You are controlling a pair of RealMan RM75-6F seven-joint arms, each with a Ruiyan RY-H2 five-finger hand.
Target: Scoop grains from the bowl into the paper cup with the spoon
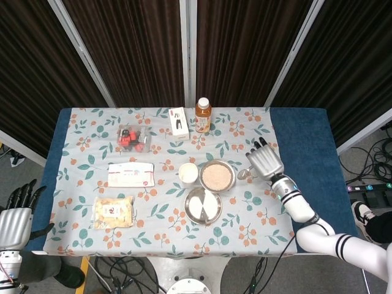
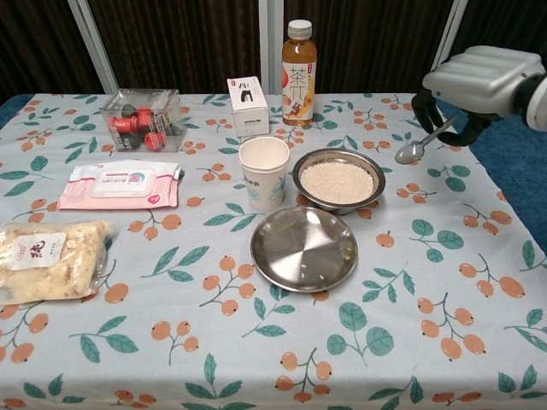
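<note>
A steel bowl (image 1: 217, 176) (image 2: 338, 180) of pale grains stands mid-table, with a white paper cup (image 1: 188, 173) (image 2: 264, 172) just to its left. My right hand (image 1: 264, 161) (image 2: 479, 81) holds a metal spoon (image 1: 243, 173) (image 2: 420, 145) above the table, right of the bowl; the spoon's bowl points toward the grains and looks empty. My left hand (image 1: 15, 214) hangs open off the table's left corner, holding nothing.
An empty steel plate (image 1: 203, 205) (image 2: 303, 248) lies in front of the bowl. A tea bottle (image 2: 299, 61), small white box (image 2: 248, 106) and clear box of red items (image 2: 141, 119) line the back. Wet wipes (image 2: 121, 184) and a snack bag (image 2: 47, 258) lie left.
</note>
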